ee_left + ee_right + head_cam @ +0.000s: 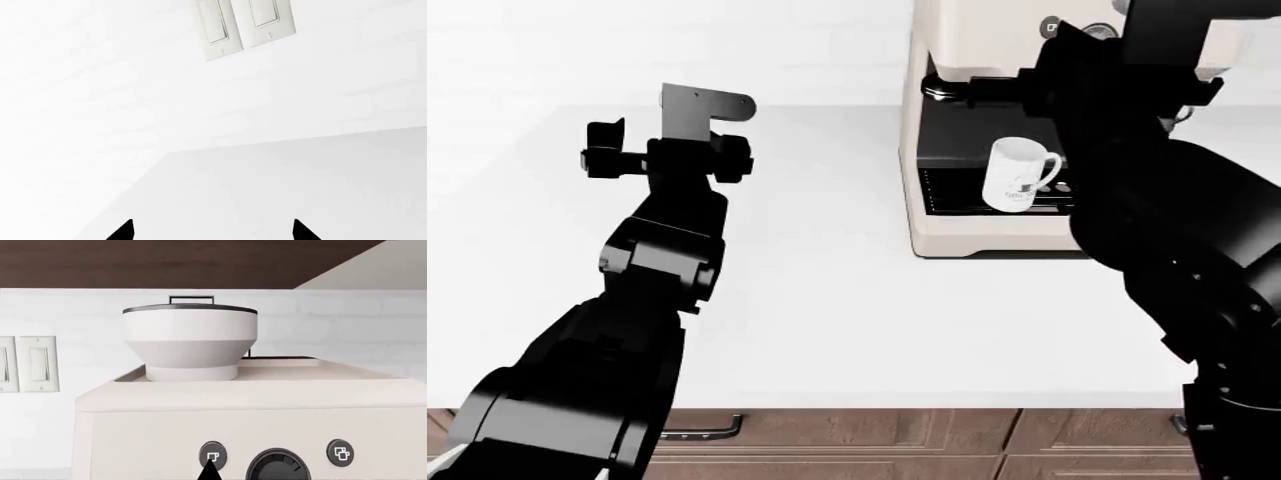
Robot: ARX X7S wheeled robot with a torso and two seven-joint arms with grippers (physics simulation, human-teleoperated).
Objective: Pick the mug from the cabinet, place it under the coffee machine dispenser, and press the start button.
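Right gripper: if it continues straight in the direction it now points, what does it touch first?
Most likely the left round button on the coffee machine; one fingertip of the right gripper shows just below it, though depth is unclear.

The cream-beige boxy coffee machine (253, 410) carries no readable words; its two round front buttons show cup icons, one cup at nine o'clock of the round black gauge (277, 467), two cups at three o'clock. The small white cylindrical mug (1016, 176) bears a dark print too blurred to read.
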